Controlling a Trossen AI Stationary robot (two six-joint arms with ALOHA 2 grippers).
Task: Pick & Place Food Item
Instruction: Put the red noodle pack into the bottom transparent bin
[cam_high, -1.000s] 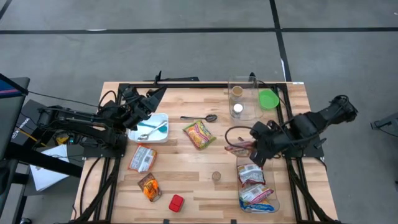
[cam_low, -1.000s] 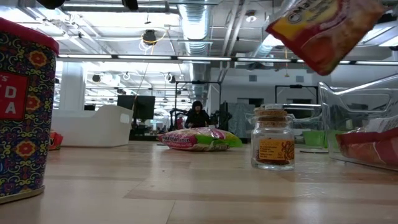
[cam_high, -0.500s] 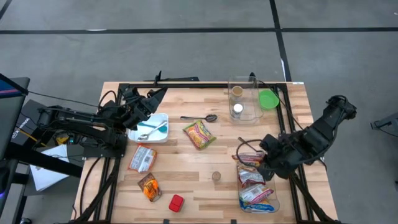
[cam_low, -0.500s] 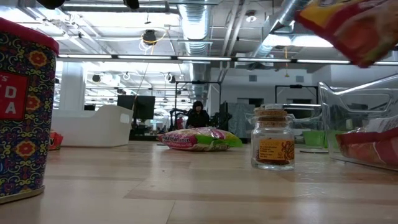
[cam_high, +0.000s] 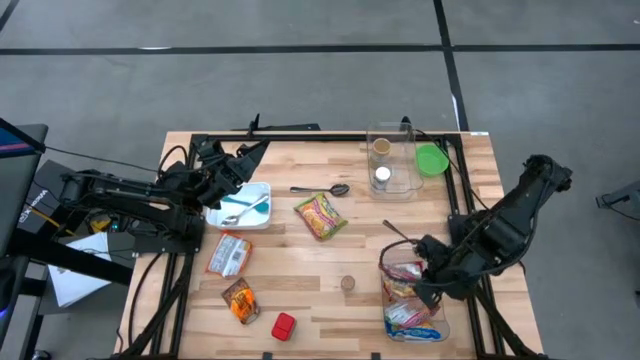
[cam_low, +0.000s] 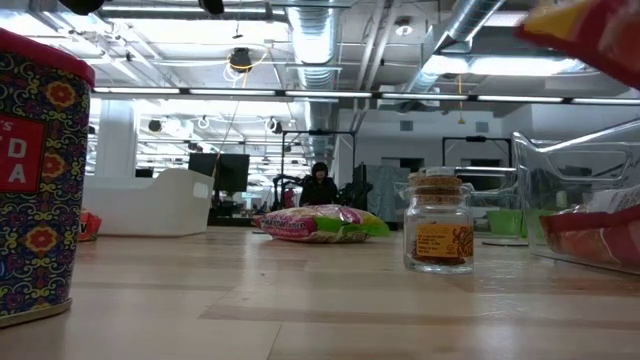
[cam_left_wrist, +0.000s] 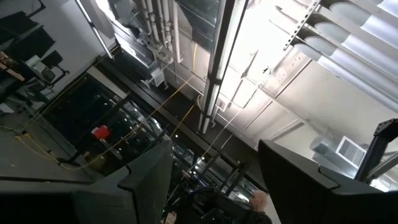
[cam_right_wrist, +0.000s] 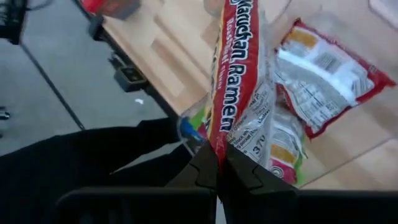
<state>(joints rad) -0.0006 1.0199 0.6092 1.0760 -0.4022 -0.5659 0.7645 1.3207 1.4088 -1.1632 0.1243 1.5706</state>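
Wooden table, clear bin under right gripper. Fingers pinch ramen packet by edge; packet dangles over bin's packets, likely for dropping in. Left gripper idle near white tray, fingers spread, empty.

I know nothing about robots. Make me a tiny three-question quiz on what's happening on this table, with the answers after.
1. True or false: the right pincer is shut on a ramen packet.
2. What lies under that packet? A) the white tray B) the clear bin with packets in it C) the red block
3. Fill in: the metal spoon lies on bare wood between the white tray and the clear box holding two ____.

Key: 1 true. 2 B. 3 jars. The left pincer waits over the white tray.
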